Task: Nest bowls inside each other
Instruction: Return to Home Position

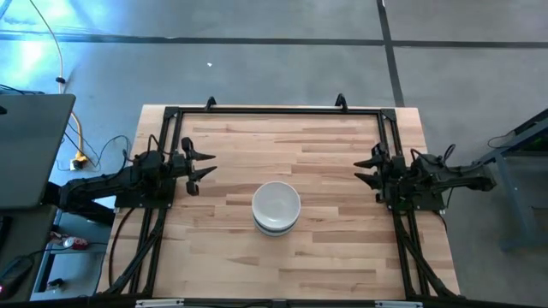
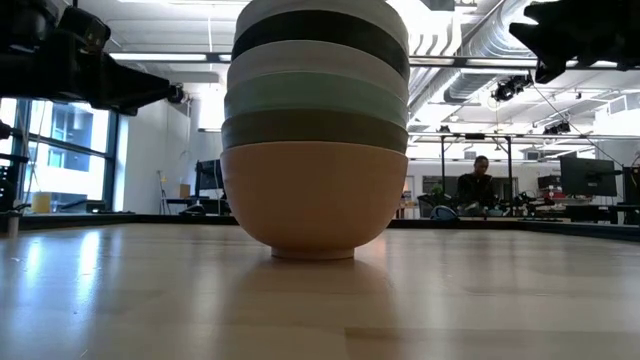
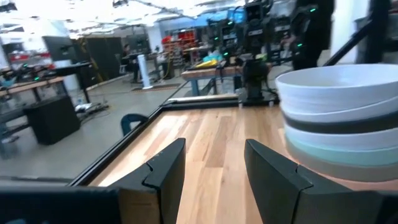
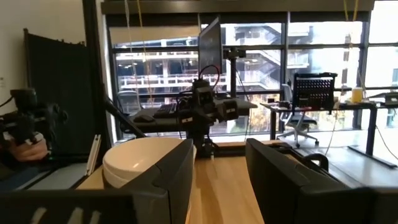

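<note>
Grippers both idle: left gripper [image 1: 208, 164] and right gripper [image 1: 360, 171] each have fingers parted with a clear gap, holding and touching nothing. Bowl stack [image 1: 276, 207] sits on the table [image 1: 342, 257] between them, well apart from both sets of fingertips, slightly off the line joining them. Bottom up: peach-orange bowl [image 2: 315, 200], grey-taupe bowl [image 2: 315, 130], mint bowl [image 2: 315, 95], white bowl [image 2: 315, 58], black bowl [image 2: 320, 33], top white bowl [image 2: 320, 8].

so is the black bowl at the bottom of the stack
No, the peach bowl sits at the bottom, while the black bowl is near the top.
</note>
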Robot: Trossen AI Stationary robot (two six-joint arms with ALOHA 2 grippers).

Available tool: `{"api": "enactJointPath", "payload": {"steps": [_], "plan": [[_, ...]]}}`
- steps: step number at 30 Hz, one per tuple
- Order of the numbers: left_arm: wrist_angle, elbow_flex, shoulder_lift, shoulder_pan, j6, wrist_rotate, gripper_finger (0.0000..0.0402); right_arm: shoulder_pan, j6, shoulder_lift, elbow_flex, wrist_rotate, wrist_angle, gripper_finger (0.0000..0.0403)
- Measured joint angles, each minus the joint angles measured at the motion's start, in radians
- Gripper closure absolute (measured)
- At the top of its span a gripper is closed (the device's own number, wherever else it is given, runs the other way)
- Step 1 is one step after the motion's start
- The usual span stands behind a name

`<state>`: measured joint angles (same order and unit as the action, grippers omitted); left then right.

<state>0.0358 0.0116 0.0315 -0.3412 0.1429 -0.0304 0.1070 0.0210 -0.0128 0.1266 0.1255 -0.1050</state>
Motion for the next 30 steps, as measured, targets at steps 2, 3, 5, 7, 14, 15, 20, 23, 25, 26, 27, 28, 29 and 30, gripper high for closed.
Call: {"api": "enactJointPath", "payload": {"steps": [2, 3, 5, 7, 14, 15, 20, 23, 25, 26, 27, 28, 29, 30], "plan": [[0.012, 0.0, 0.0, 0.0, 0.0, -0.027, 0.0248, 0.0, 0.007, 0.0, -0.001, -0.012, 0.002, 0.0261], [0.015, 0.0, 0.0, 0.0, 0.0, -0.045, 0.0248, 0.0, 0.013, 0.0, -0.001, -0.017, 0.002, 0.0261], [0.014, 0.0, 0.0, 0.0, -0.001, -0.084, 0.0248, 0.0, 0.026, 0.0, -0.001, -0.03, 0.003, 0.0261], [0.007, 0.0, 0.0, 0.0, -0.001, -0.118, 0.0248, 0.0, 0.036, 0.0, -0.003, -0.033, 0.009, 0.0261], [0.013, 0.0, 0.001, 0.0, -0.017, -0.19, 0.0248, 0.0, 0.041, 0.0, -0.096, -0.028, -0.07, 0.0261], [0.014, 0.0, 0.001, 0.001, -0.025, -0.195, 0.0248, 0.0, 0.041, 0.0, -0.112, -0.027, -0.094, 0.0261], [0.018, 0.0, 0.001, 0.0, -0.048, -0.241, 0.0248, -0.001, 0.058, 0.002, -0.116, -0.025, -0.105, 0.0261], [0.024, 0.0, 0.01, 0.001, -0.057, -0.289, 0.0248, -0.001, 0.063, 0.002, -0.116, -0.025, -0.102, 0.0261], [0.026, 0.0, 0.02, 0.001, -0.061, -0.311, 0.0248, -0.001, 0.061, 0.002, -0.116, -0.025, -0.083, 0.0261], [0.028, 0.0, 0.028, 0.001, -0.061, -0.321, 0.0248, -0.001, 0.058, 0.002, -0.116, -0.025, -0.072, 0.0261], [0.029, 0.0, 0.037, 0.001, -0.061, -0.337, 0.0248, -0.001, 0.056, 0.002, -0.116, -0.025, -0.057, 0.0261], [0.029, 0.0, 0.046, 0.001, -0.061, -0.348, 0.0248, -0.001, 0.048, 0.002, -0.116, -0.024, -0.041, 0.0261], [0.029, 0.0, 0.055, 0.001, -0.062, -0.351, 0.0248, -0.001, 0.039, 0.002, -0.116, -0.019, -0.024, 0.0261], [0.029, 0.0, 0.064, 0.001, -0.063, -0.352, 0.0248, -0.001, 0.033, 0.002, -0.116, -0.016, -0.011, 0.0261]]}}
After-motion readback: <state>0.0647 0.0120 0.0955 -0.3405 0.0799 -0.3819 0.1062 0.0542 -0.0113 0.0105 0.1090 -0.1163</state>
